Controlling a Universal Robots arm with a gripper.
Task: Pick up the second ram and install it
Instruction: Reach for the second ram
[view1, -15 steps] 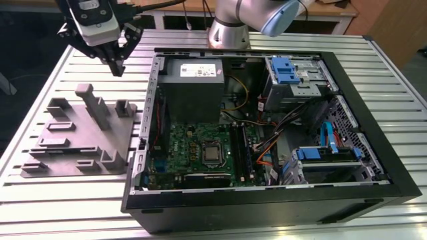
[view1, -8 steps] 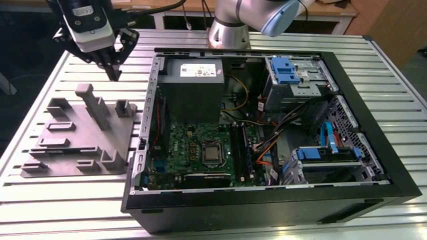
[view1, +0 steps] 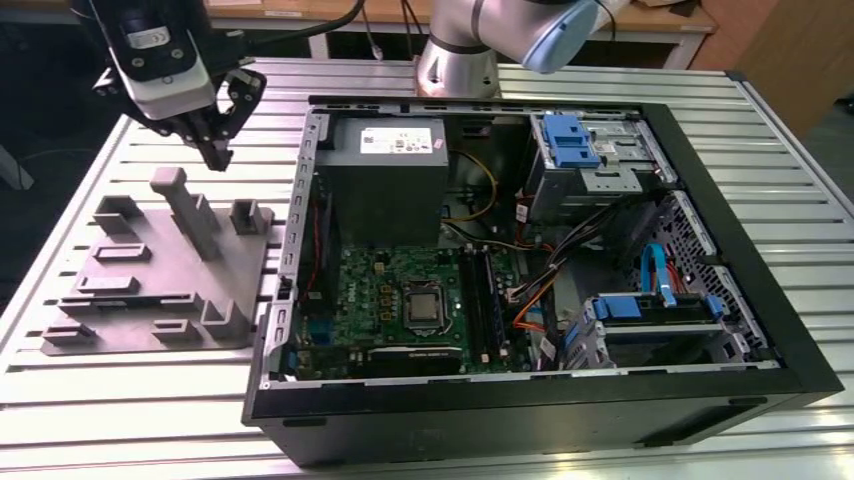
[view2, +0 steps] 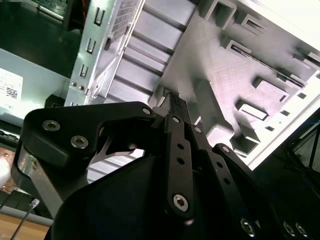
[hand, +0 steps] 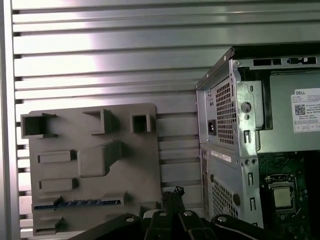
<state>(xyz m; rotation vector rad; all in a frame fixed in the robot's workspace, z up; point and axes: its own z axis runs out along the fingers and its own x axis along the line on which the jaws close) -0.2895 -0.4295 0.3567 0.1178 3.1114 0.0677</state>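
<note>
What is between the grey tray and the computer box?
Only bare metal table slats lie between the grey tray and the computer box, seen in the first wrist view.

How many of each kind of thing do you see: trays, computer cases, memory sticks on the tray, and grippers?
Grey plastic tray with raised blocks: 1
Open black computer case: 1
Thin dark memory stick lying in a tray slot: 1
Black gripper, shut: 1
Total: 4

Exterior view looks down from afar on claw (view1: 216, 158), tray (view1: 150, 263), case (view1: 787, 340); both wrist views peer past the claw, sharing the tray.
</note>
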